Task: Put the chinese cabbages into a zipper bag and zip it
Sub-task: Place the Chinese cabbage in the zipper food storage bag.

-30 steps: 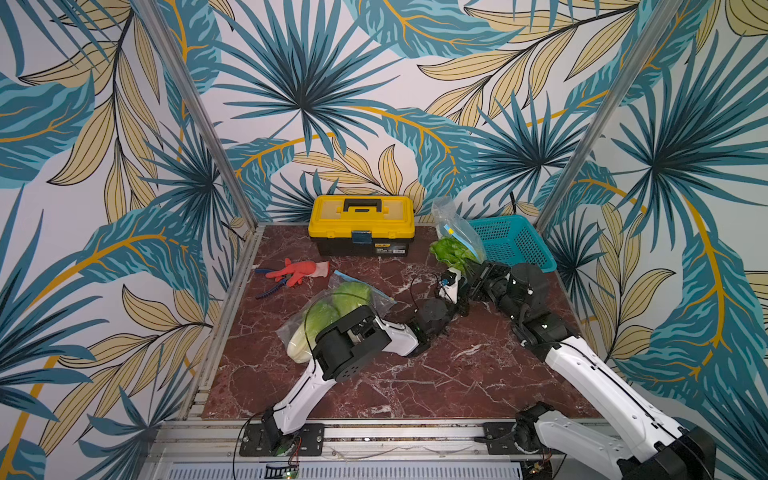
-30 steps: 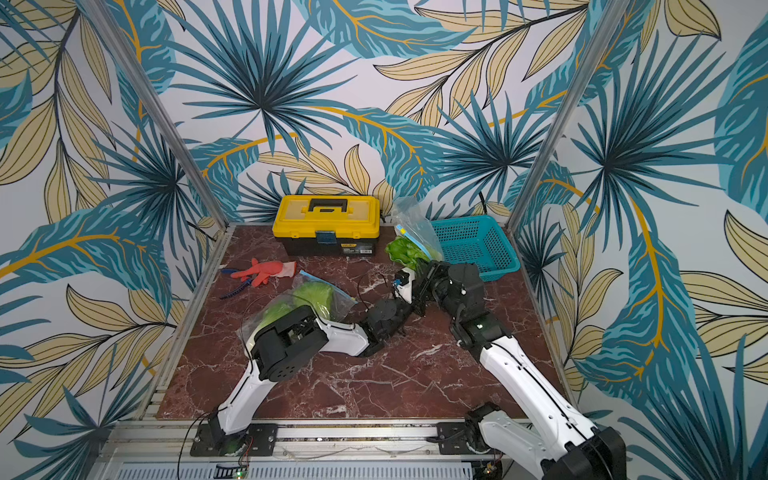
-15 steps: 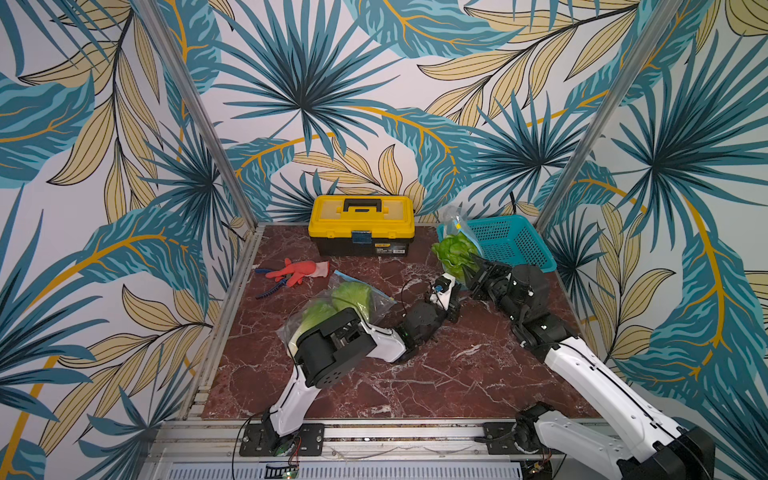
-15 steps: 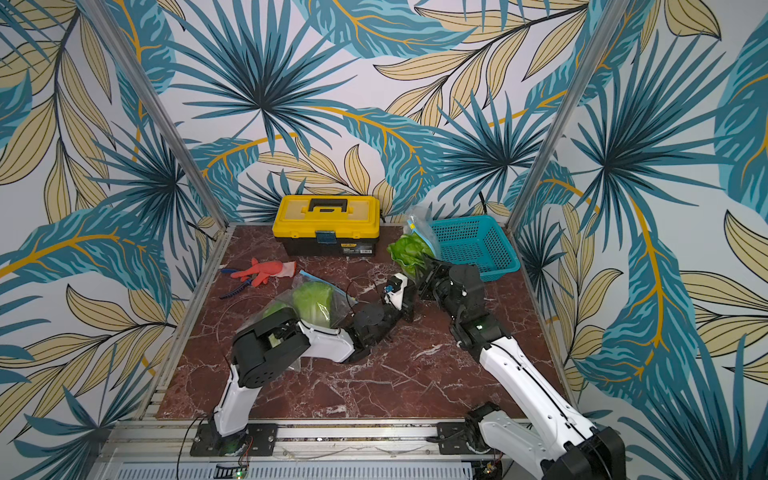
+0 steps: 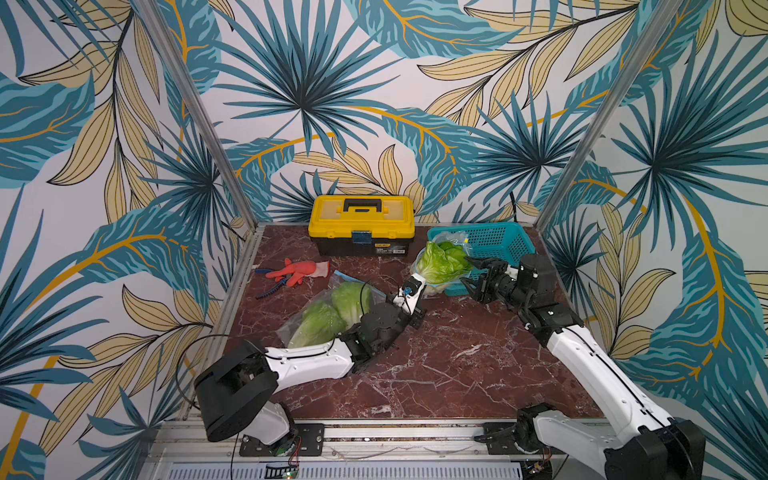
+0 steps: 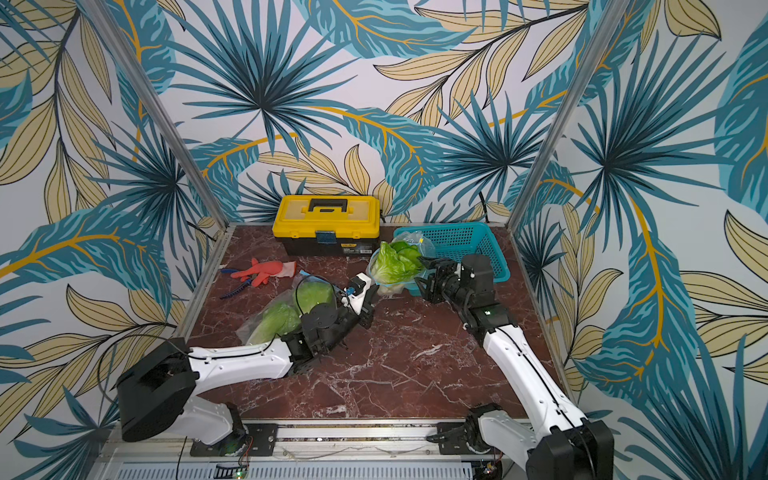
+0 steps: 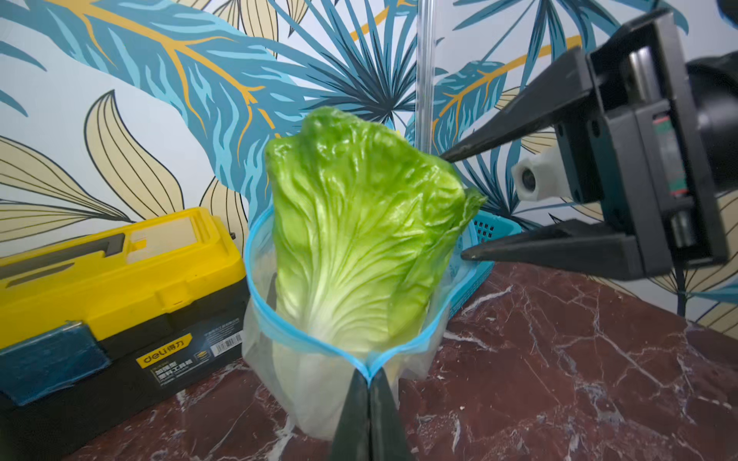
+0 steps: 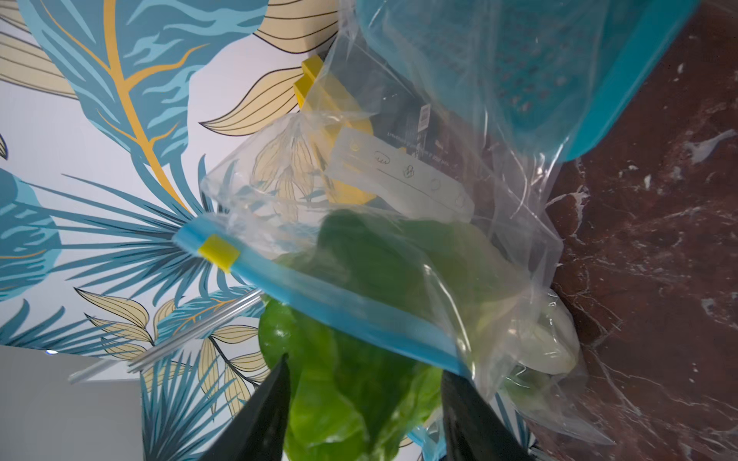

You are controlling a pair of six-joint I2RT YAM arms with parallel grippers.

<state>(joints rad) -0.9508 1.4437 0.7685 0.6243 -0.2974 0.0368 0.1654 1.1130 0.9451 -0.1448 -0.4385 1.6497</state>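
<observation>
Pinching clear blue-rimmed zipper bag (image 7: 255, 279), left gripper (image 7: 369, 379) clenched; right gripper (image 7: 453, 205) released near teal plastic basket (image 5: 494, 241). Crinkly green cabbage head (image 7: 359, 239) looks light, squishy; grab ribbed middle.

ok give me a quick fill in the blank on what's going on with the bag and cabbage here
1. The left gripper pinches the blue rim of the zipper bag, while the right gripper has its jaws ___.
2. The chinese cabbage stands with its white base in that bag and its ___ top sticking out.
3. The toolbox at the back has a ___ lid.
4. A second bag, lying flat, holds ___ cabbages.

Missing words: open; green; yellow; two
</observation>
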